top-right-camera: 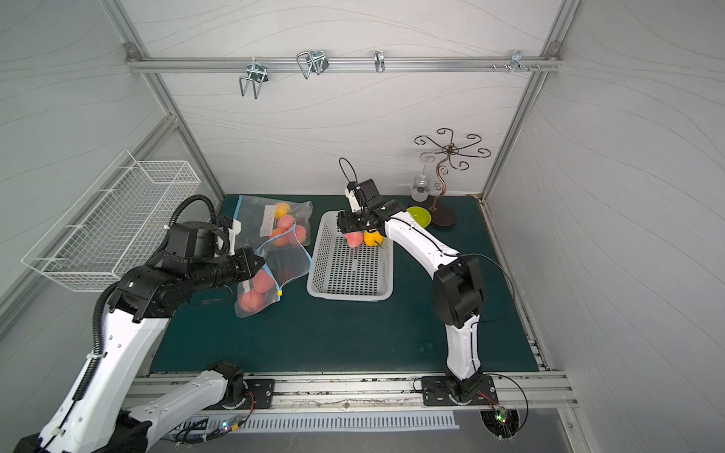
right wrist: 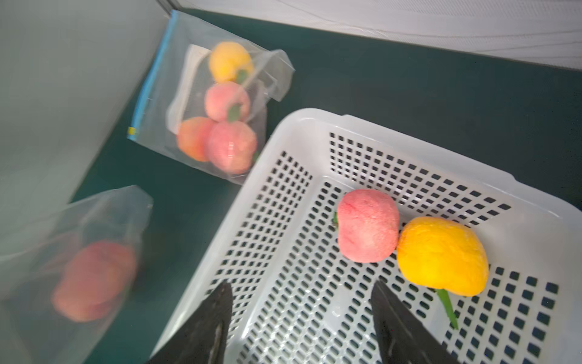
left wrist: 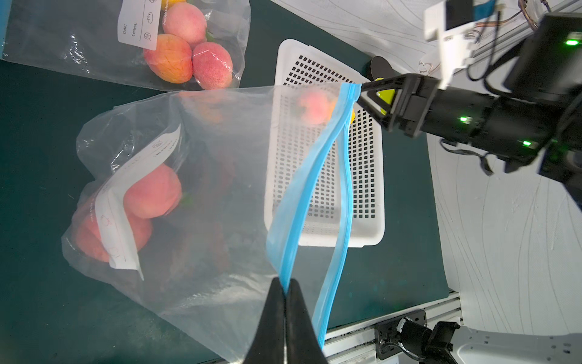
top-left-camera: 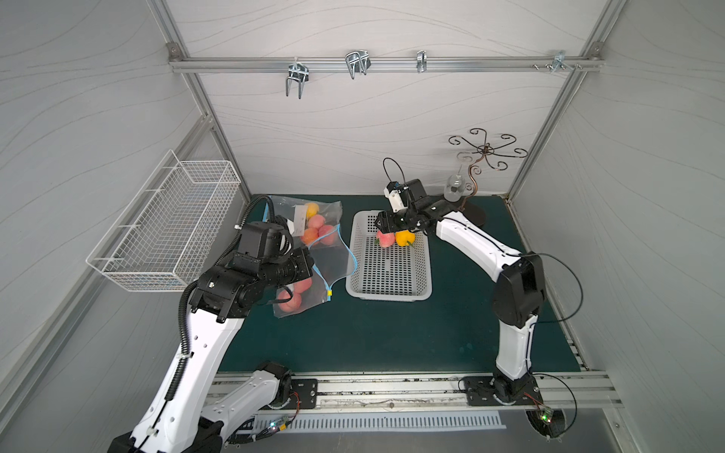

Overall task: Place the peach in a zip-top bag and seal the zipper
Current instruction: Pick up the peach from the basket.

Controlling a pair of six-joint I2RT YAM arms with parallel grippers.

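A pink peach (top-left-camera: 386, 239) (right wrist: 367, 225) lies in the white perforated basket (top-left-camera: 388, 296) (right wrist: 315, 116), touching a yellow bell pepper. My right gripper (top-left-camera: 386, 226) (right wrist: 302, 293) hovers just above them, open and empty, with the pink peach ahead of its fingers. My left gripper (top-left-camera: 311, 261) (left wrist: 286, 285) is shut on the blue zipper edge of a clear zip-top bag (top-left-camera: 333, 262) (left wrist: 220, 189). It holds the mouth up and open. Pink peaches (left wrist: 154, 192) rest at that bag's bottom.
A second clear bag (top-left-camera: 314, 223) (right wrist: 214, 116) with several peaches lies at the back of the green mat. A white wire basket (top-left-camera: 168, 231) hangs on the left wall. A scrolled metal stand (top-left-camera: 486, 157), a glass (top-left-camera: 455, 188) and a green bowl (top-right-camera: 419, 216) stand back right.
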